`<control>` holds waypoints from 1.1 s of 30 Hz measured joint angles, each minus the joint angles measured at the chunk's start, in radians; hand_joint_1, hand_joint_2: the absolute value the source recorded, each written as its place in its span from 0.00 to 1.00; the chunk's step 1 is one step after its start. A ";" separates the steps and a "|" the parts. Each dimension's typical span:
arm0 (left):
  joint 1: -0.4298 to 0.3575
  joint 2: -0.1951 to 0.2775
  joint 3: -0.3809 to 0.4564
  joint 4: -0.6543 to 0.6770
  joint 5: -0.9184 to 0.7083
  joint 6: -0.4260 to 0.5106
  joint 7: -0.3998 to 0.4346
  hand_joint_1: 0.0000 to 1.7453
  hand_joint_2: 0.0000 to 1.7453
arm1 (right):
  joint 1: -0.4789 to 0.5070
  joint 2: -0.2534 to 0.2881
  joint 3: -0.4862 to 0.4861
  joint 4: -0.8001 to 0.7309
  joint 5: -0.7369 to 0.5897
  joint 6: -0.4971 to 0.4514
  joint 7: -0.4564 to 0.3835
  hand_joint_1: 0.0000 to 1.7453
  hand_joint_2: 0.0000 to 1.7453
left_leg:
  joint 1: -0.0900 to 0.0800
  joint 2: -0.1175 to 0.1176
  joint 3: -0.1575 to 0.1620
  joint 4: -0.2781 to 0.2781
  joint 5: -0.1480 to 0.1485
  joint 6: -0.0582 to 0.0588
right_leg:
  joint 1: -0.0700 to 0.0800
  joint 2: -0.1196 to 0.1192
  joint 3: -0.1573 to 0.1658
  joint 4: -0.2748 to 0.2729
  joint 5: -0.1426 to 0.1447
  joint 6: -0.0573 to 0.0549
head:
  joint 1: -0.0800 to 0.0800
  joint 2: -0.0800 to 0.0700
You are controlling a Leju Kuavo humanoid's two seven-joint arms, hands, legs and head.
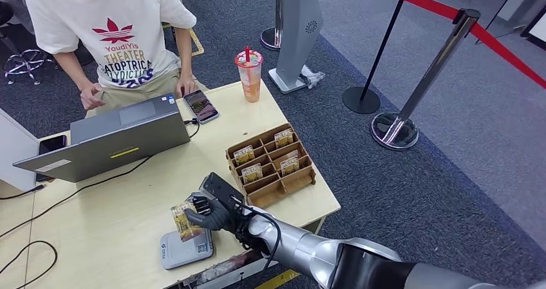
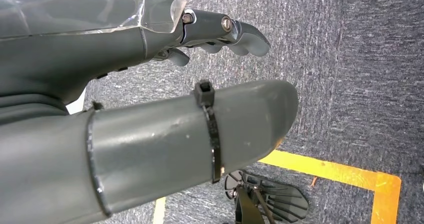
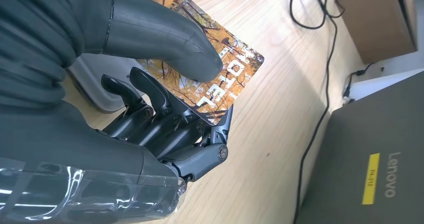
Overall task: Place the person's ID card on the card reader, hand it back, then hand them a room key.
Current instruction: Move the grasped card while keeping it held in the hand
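Your right robot hand [image 1: 209, 212] is pinching a card [image 3: 210, 79] printed "HOTEL" between its thumb and its darker fingers. Going by that print, it is probably a room key rather than the ID card, though the head view is too small to settle it. The card hangs just over the white card reader [image 1: 183, 250], which lies directly under the robot hand on the surface [image 1: 116, 224]; you cannot tell whether the card touches it.

The left robot hand [image 2: 220, 34] hangs low over the carpet, its fingers only slightly bent and holding nothing.

Beyond the right robot hand stands the wooden tray [image 1: 272, 165] of matching cards, with a laptop [image 1: 119, 138], a phone [image 1: 201, 105] and a person's hand [image 1: 187, 86] farther off.

Watch the pinch: the thumb covers only one end of the card, so a quick swing could twist it loose onto the surface. The tray sits close to the wrist, and a wide reach toward the person may knock it. The cables [image 1: 96, 183] lie along that path too.
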 joint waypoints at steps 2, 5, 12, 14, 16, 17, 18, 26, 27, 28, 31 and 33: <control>0.000 0.000 0.000 0.000 -0.002 0.000 0.000 0.00 0.00 | 0.000 0.000 -0.003 0.012 0.005 0.000 0.000 1.00 1.00 | 0.000 0.000 0.000 0.000 0.000 0.000 | 0.000 0.000 0.000 0.000 0.000 0.000 | 0.000 0.000; 0.000 0.000 0.000 0.000 -0.003 -0.001 0.000 0.00 0.00 | 0.000 0.000 -0.007 0.026 0.015 0.000 0.002 1.00 1.00 | 0.000 0.000 0.000 0.000 0.000 0.000 | 0.000 0.000 0.000 0.000 0.000 0.000 | 0.000 0.000; 0.000 0.000 0.000 0.000 -0.003 0.000 0.000 0.00 0.00 | 0.000 0.008 -0.016 0.061 0.033 0.006 0.009 1.00 1.00 | 0.000 0.000 0.000 0.000 0.000 0.000 | 0.000 0.000 0.000 0.000 0.000 0.000 | 0.000 0.000; 0.000 0.000 0.000 0.000 -0.003 0.000 0.000 0.00 0.00 | 0.000 0.008 -0.018 0.067 0.033 0.007 0.010 1.00 1.00 | 0.000 0.000 0.000 0.000 0.000 0.000 | 0.000 0.000 0.000 0.000 0.000 0.000 | 0.000 0.000; 0.000 0.000 0.000 0.000 -0.002 0.000 0.000 0.00 0.00 | 0.000 0.009 -0.020 0.073 0.036 0.009 0.014 1.00 1.00 | 0.000 0.000 0.000 0.000 0.000 0.000 | 0.000 0.000 0.000 0.000 0.000 0.000 | 0.000 0.000; 0.000 0.000 0.000 0.000 -0.002 0.000 -0.001 0.00 0.00 | 0.000 0.009 -0.020 0.077 0.038 0.010 0.018 1.00 1.00 | 0.000 0.000 0.000 0.000 0.000 0.000 | 0.000 0.000 0.000 0.000 0.000 0.000 | 0.000 0.000; 0.000 0.000 0.000 0.000 -0.001 0.000 -0.003 0.00 0.00 | 0.000 0.010 -0.020 0.081 0.042 0.010 0.022 1.00 1.00 | 0.000 0.000 0.000 0.000 0.000 0.000 | 0.000 0.000 0.000 0.000 0.000 0.000 | 0.000 0.000; 0.000 0.000 0.000 0.000 0.000 -0.005 -0.017 0.00 0.00 | 0.009 0.010 -0.022 0.112 0.051 -0.004 0.024 1.00 1.00 | 0.000 0.000 0.001 0.000 0.000 0.000 | 0.000 0.000 0.000 0.000 0.000 0.000 | 0.000 0.000; 0.000 0.000 0.000 0.000 0.001 -0.005 -0.018 0.00 0.00 | 0.011 0.010 -0.023 0.114 0.053 -0.008 0.022 1.00 1.00 | 0.000 0.000 0.001 0.000 0.000 0.000 | 0.000 0.000 0.000 0.000 0.000 0.000 | 0.000 0.000; 0.000 0.000 0.000 0.000 0.002 -0.005 -0.018 0.00 0.00 | 0.014 0.010 -0.023 0.115 0.059 -0.016 0.017 1.00 1.00 | 0.000 0.000 0.001 0.000 0.000 0.000 | 0.000 0.000 0.000 0.000 0.000 0.000 | 0.000 0.000; 0.000 0.001 0.000 0.000 0.007 -0.004 -0.018 0.00 0.00 | 0.021 0.010 -0.025 0.116 0.096 -0.052 -0.001 1.00 1.00 | 0.000 0.000 0.001 0.000 0.000 0.000 | 0.000 0.000 0.000 0.000 0.000 0.000 | 0.000 0.000; 0.000 0.001 0.000 0.000 0.011 -0.003 -0.019 0.00 0.00 | 0.024 0.010 -0.028 0.113 0.123 -0.073 -0.010 1.00 1.00 | 0.000 0.000 0.001 0.000 0.000 0.000 | 0.000 0.000 0.000 0.000 0.000 0.000 | 0.000 0.000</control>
